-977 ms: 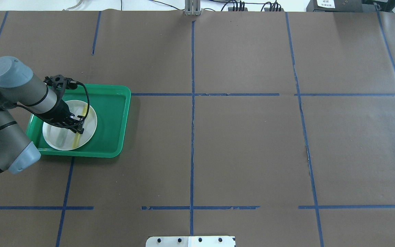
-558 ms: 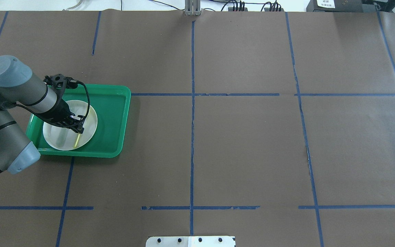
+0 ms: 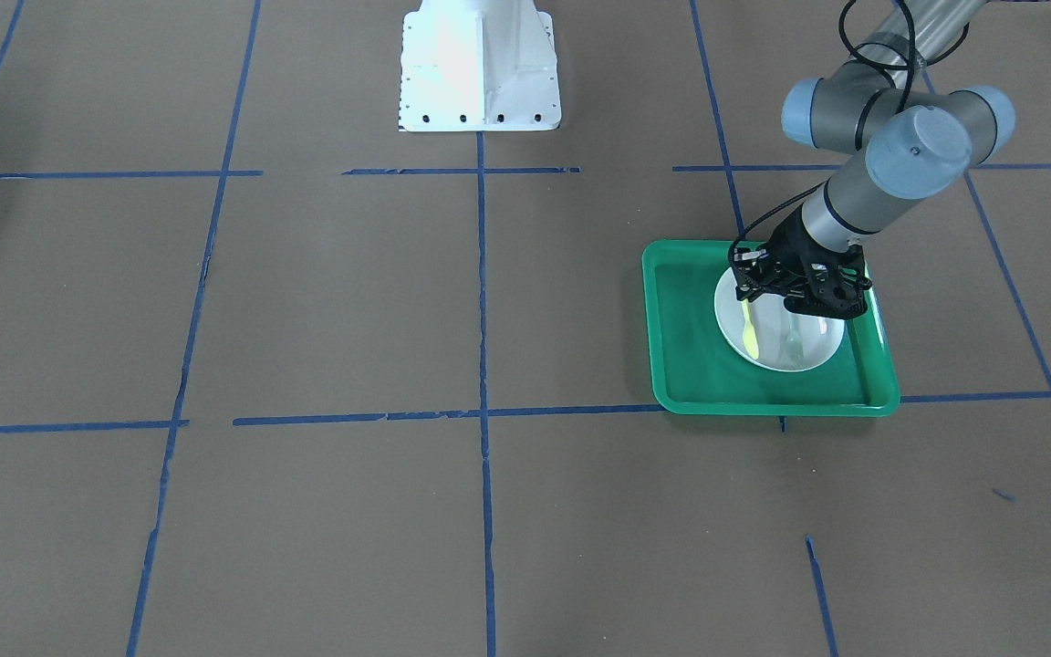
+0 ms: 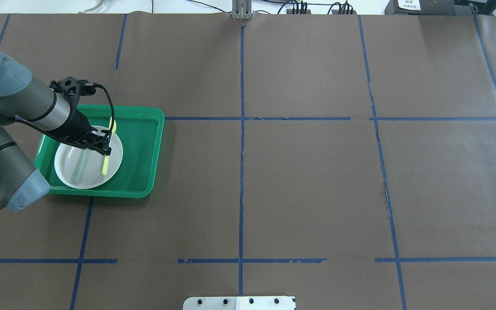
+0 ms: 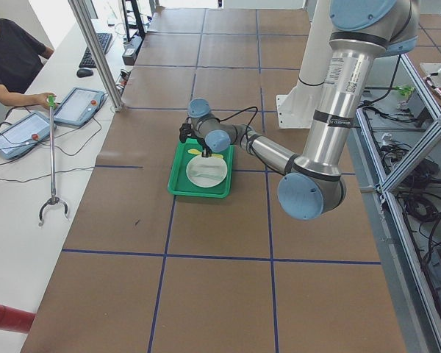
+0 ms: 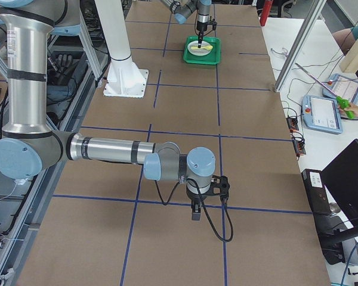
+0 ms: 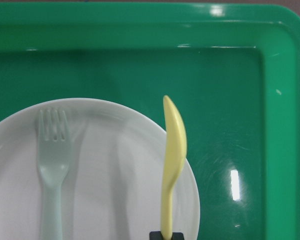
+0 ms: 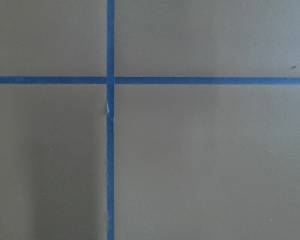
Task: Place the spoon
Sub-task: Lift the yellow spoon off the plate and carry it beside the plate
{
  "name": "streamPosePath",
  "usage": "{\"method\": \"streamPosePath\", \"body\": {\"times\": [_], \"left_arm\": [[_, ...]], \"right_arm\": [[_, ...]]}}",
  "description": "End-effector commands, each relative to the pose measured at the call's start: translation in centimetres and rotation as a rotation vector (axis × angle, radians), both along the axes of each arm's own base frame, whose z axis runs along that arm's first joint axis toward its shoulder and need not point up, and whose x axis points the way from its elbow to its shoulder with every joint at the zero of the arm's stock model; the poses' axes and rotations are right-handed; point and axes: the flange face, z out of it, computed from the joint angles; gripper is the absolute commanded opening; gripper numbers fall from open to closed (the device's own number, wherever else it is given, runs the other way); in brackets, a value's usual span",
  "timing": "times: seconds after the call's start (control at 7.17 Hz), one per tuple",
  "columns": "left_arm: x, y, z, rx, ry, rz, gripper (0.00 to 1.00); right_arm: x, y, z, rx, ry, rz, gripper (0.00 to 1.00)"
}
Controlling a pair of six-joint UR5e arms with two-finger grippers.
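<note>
Notably, the left gripper was clamped on the handle of the yellow spoon, holding it over the white plate at the rim farthest from the grey-green fork. The spoon's bowl reached past that rim, over the green tray. The right gripper stood well apart from the plate, above brown paper; whether its jaws were apart or together could not be told.
</note>
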Motion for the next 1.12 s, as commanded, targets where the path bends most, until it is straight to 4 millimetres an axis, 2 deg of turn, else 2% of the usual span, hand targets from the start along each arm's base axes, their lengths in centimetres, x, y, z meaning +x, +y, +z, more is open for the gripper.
{"method": "streamPosePath", "body": {"times": [0.0, 0.14, 0.28, 0.56, 0.7, 0.98], "left_arm": [[1.8, -1.4, -1.8, -0.043, 0.011, -0.036, 0.0], [3.4, -3.0, -1.7, -0.061, -0.002, -0.04, 0.0], [4.9, -3.3, -0.8, -0.079, -0.02, -0.027, 0.0], [6.1, -2.4, -0.3, -0.086, -0.026, -0.004, 0.01], [6.1, -2.4, -0.2, -0.085, -0.026, -0.002, 0.16], [5.9, -2.1, -0.5, -0.075, -0.021, -0.003, 0.68]], "right_arm": [[0.0, 0.0, 0.0, 0.001, 0.0, 0.0, 1.0], [0.0, 0.0, 0.0, -0.001, 0.0, 0.0, 1.0], [0.0, 0.0, 0.0, 0.001, 0.0, 0.0, 1.0], [0.0, 0.0, 0.0, -0.001, 0.0, 0.0, 1.0], [0.0, 0.0, 0.0, 0.001, 0.0, 0.0, 1.0], [0.0, 0.0, 0.0, 0.001, 0.0, 0.0, 1.0]]}}
